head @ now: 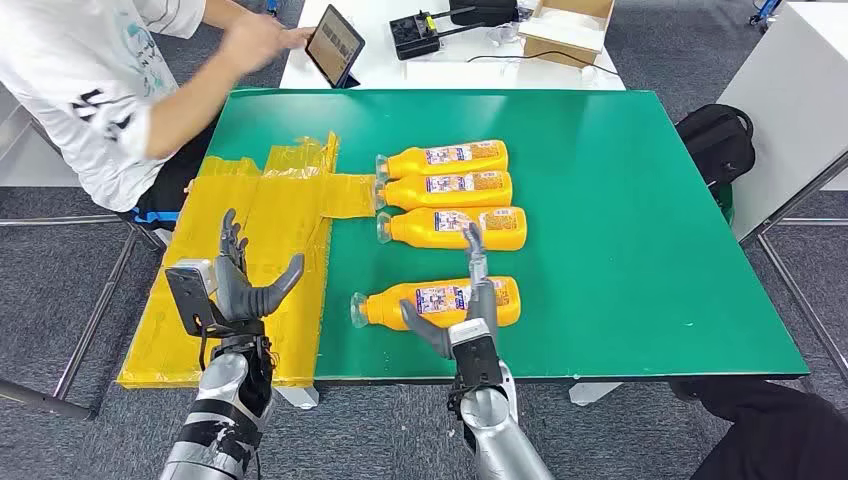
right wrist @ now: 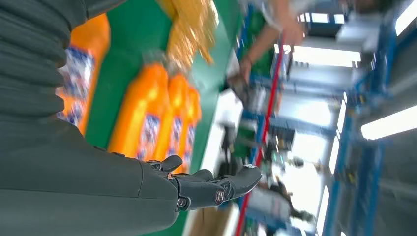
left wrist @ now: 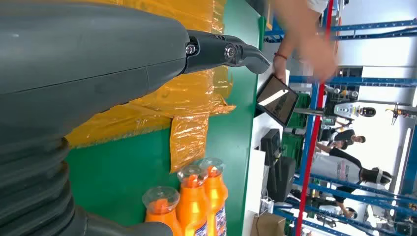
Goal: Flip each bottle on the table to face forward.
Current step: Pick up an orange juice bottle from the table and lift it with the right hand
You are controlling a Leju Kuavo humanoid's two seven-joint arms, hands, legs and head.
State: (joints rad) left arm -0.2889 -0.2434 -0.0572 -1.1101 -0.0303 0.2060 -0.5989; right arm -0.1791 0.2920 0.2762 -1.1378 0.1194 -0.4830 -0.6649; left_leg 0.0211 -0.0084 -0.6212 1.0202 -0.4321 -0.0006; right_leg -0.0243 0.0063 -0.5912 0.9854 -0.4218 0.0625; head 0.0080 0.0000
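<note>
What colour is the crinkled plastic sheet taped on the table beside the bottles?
Yellow crinkled plastic sheet, clearest in the head view.

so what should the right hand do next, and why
Probably lower the right hand onto the near bottle. That bottle lies apart from the row of three, and the hand hovers open well above it, holding nothing.

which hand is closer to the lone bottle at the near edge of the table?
Right. The right hand is over the lone bottle, fingers spread, holding nothing. The left hand hovers open over the yellow sheet, well off toward the bottle's cap end.
</note>
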